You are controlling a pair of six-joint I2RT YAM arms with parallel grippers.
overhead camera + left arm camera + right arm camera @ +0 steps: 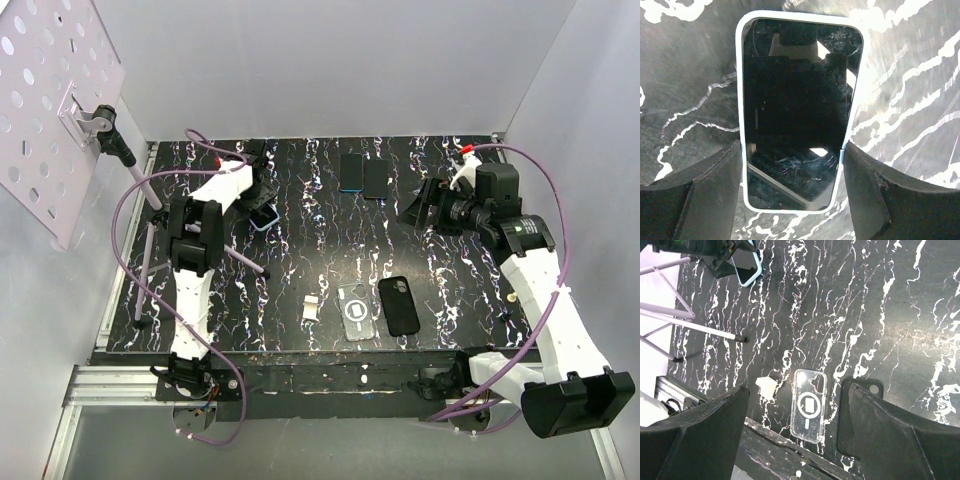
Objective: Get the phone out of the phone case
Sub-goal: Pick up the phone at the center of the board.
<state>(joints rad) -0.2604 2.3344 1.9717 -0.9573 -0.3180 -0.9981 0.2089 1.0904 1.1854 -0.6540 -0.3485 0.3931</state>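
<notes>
A phone with a dark screen sits in a light blue case (796,15) and lies face up on the black marbled table. It shows in the top view (266,217) at the back left. My left gripper (792,150) straddles the case's near end, with a finger (715,190) against each long side. My right gripper (420,205) is open and empty, held above the right side of the table, far from the phone. The blue case also shows in the right wrist view (751,271).
A clear case (358,311), a black case (399,305) and a small white piece (312,308) lie near the front edge. Two dark phones (362,176) lie at the back. A thin-legged stand (150,250) and a pegboard (50,110) are at the left.
</notes>
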